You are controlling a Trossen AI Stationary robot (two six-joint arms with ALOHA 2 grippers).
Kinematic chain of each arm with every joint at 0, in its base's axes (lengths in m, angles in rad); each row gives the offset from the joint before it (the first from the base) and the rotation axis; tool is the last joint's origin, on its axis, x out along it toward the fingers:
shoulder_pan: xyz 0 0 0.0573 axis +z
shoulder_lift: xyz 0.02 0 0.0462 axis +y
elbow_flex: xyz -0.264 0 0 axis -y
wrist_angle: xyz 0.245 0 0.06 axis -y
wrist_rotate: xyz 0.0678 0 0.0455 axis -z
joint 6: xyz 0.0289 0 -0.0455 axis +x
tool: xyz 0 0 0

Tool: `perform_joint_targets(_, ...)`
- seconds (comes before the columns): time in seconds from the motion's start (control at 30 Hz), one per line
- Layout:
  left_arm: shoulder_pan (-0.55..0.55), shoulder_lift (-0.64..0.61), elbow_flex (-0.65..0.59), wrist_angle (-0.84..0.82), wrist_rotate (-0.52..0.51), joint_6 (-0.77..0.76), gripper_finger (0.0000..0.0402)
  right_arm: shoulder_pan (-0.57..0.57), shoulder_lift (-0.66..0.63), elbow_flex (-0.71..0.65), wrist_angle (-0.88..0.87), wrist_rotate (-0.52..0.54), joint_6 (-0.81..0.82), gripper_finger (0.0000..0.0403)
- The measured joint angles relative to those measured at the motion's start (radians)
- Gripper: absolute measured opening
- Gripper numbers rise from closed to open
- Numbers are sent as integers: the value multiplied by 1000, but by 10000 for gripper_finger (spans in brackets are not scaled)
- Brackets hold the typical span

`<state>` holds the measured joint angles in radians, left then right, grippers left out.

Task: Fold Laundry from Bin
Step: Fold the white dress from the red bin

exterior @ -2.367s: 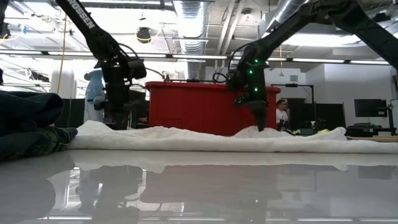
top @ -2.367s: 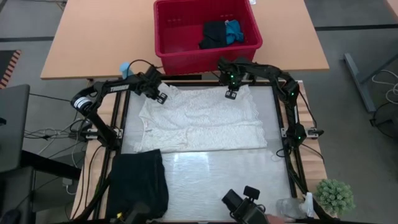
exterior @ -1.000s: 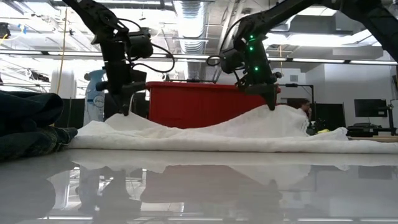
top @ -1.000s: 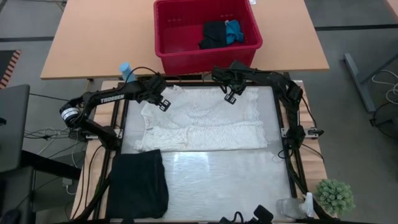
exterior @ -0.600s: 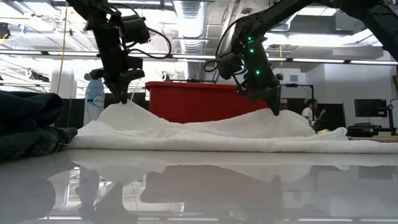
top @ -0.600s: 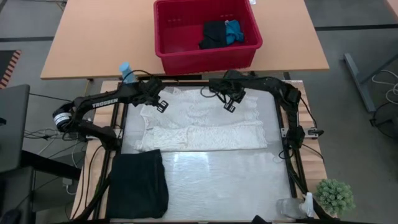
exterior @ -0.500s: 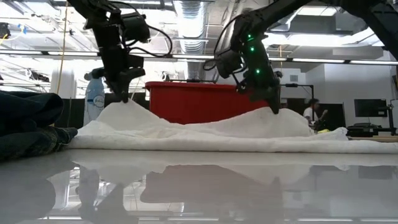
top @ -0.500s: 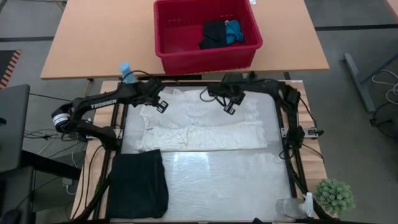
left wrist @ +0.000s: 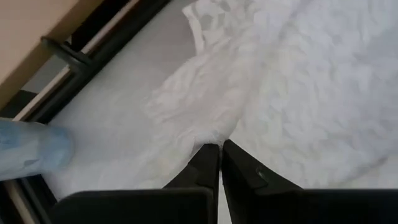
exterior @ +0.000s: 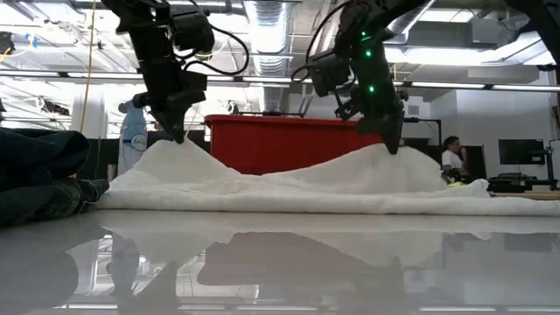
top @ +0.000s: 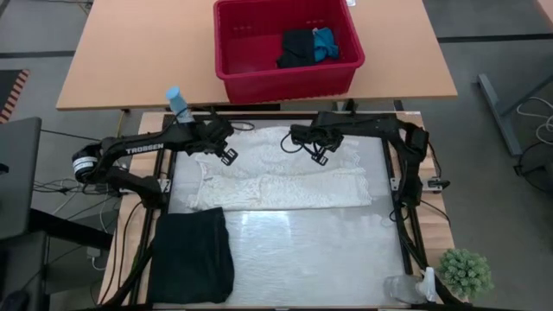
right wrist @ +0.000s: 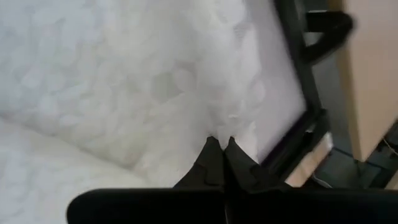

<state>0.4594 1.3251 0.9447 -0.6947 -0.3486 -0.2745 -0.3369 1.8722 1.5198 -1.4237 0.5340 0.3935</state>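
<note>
On the counter (top: 285, 250) lies the white crinkled garment (top: 285, 173), its far edge lifted in two peaks. At one peak the left gripper (top: 226, 155) has its fingers closed tight on the cloth; at the other peak the right gripper (top: 318, 155) pinches it the same way. Near the front left corner rests a black garment (top: 192, 259). Beyond the counter stands the red bin (top: 251, 52), with black and blue items inside.

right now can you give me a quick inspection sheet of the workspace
surface: white table, glossy, bare near the front
job's things: white garment spread flat, far edge lifted in two peaks; red bin holds black and blue laundry; folded black garment at the front left
clutter: blue bottle, small plant
grippers: left gripper and right gripper both shut on the white garment
cables: black leads along both arms
surroundings: person far behind
</note>
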Motion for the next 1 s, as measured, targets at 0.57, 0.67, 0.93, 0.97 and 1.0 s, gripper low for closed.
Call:
perform_joint_targets(0.57,-199,0,0,-130,-110,-153,0,130,2,-138,65,15,67,11)
perform_joint_targets(0.67,-239,0,0,-131,-114,-161,0,145,2,-153,63,15,86,13)
perform_joint_targets(0.93,-302,1,-3,-150,-161,-201,0,197,2,-163,56,25,112,15)
perform_joint_targets(0.97,-305,1,-13,-146,-161,-203,0,203,2,-163,56,27,112,15)
perform_joint_targets(1.0,-309,1,-28,-145,-156,-212,0,208,2,-163,56,30,112,17)
